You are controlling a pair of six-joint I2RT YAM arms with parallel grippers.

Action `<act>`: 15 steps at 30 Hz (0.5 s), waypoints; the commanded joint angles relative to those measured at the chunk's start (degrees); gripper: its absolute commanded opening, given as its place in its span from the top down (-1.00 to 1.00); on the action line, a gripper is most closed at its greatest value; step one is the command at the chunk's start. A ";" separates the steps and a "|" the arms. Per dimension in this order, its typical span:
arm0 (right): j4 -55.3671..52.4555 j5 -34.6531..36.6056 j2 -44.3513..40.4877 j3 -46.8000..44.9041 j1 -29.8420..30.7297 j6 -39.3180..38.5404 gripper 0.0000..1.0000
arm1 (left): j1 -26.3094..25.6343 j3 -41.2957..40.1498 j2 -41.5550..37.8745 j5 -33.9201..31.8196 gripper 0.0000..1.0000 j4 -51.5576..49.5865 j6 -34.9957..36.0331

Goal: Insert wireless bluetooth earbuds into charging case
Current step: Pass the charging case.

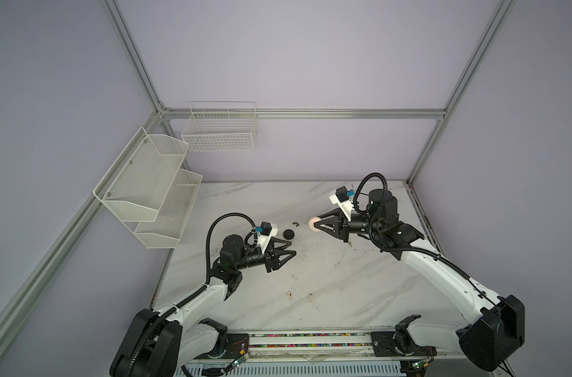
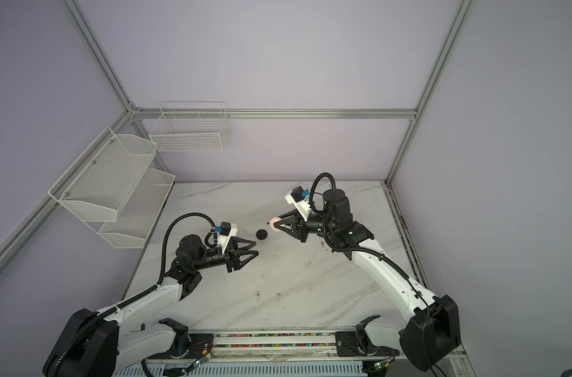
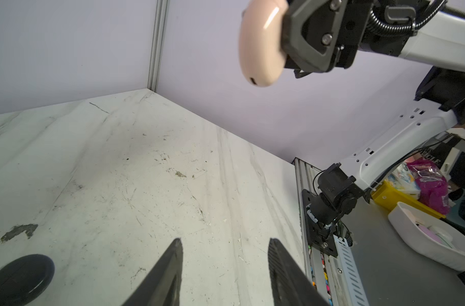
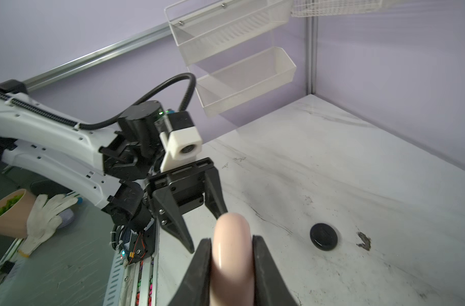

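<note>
My right gripper (image 1: 317, 224) (image 4: 232, 238) is shut on a pale pink charging case (image 1: 314, 224) (image 2: 274, 225) (image 4: 232, 254) and holds it above the table, right of centre. The case's lid looks closed in the left wrist view (image 3: 260, 45). Two pale pinkish earbuds (image 1: 289, 295) (image 1: 309, 296) (image 2: 256, 295) lie on the marble near the front, apart from both grippers. My left gripper (image 1: 293, 248) (image 2: 256, 247) (image 3: 225, 241) stands open over bare table, with nothing between its fingers. A black round case (image 1: 289, 234) (image 3: 19, 278) (image 4: 323, 236) lies shut just beyond it.
A small dark scrap (image 1: 295, 224) (image 4: 364, 241) lies on the marble table (image 1: 343, 287) between the black case and the pink one. White mesh shelves (image 1: 147, 192) and a wire basket (image 1: 219, 130) hang on the walls at the back left. A rail (image 1: 310, 339) runs along the front edge.
</note>
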 commanded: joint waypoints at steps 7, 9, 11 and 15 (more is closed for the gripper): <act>-24.41 -3.57 11.67 10.12 2.48 -23.43 1.00 | 0.01 14.42 11.22 17.92 0.09 4.69 -0.30; -24.79 -3.77 12.37 11.06 2.62 -24.01 1.00 | -1.03 12.71 12.08 17.22 0.08 8.54 -2.13; -23.54 -4.23 12.36 11.52 2.60 -23.86 1.00 | -2.05 11.13 12.15 15.57 0.06 10.11 -2.05; -22.32 -5.60 12.56 11.50 2.61 -23.98 1.00 | -3.11 10.80 14.16 13.91 -0.02 13.80 -4.29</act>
